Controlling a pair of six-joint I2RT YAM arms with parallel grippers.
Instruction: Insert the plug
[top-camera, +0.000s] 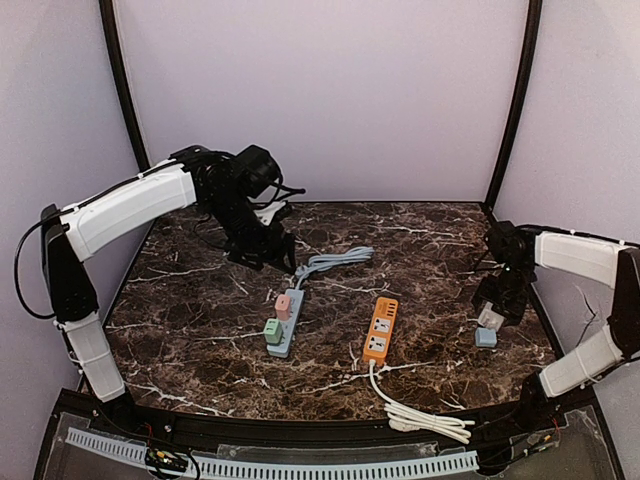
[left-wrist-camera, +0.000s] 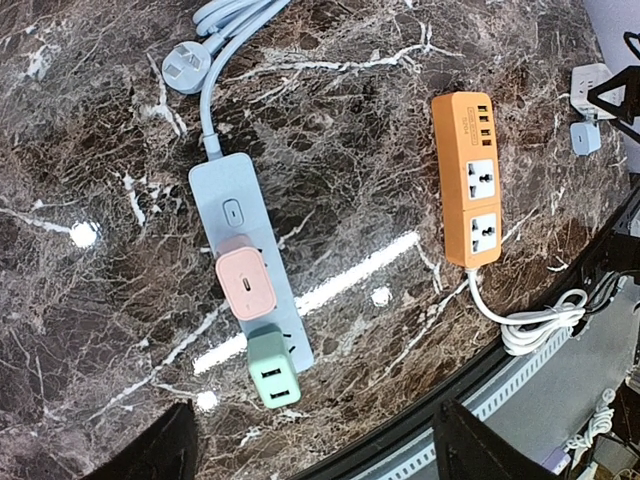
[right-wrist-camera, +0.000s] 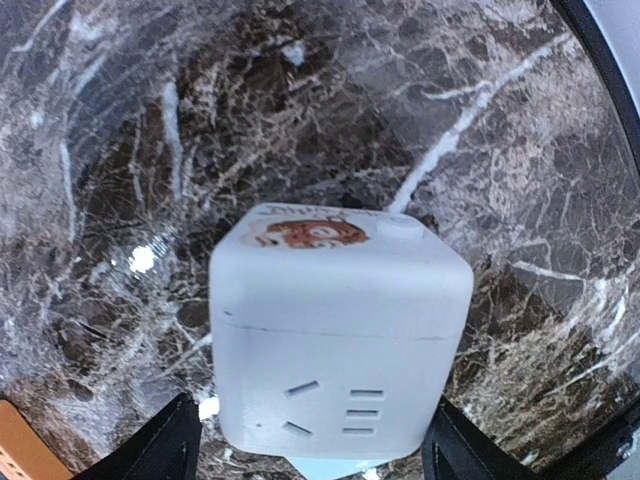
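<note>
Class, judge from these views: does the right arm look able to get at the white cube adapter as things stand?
Probably yes. The right gripper hangs open directly over the white cube adapter, a finger on either side, with nothing lying between them.

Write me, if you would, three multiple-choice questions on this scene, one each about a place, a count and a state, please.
1. Where is the pink charger?
A. On the orange strip
B. Plugged into the blue strip
C. Held by the right arm

2. How many chargers sit in the blue strip?
A. One
B. Two
C. Four

3. How is the left end effector?
A. Open and empty
B. Shut on a cord
C. Shut on a charger

Answers:
1 B, it stands on the blue strip.
2 B, only the pink charger and the green charger are on it.
3 A, its fingers stand wide apart with nothing between them.
</note>
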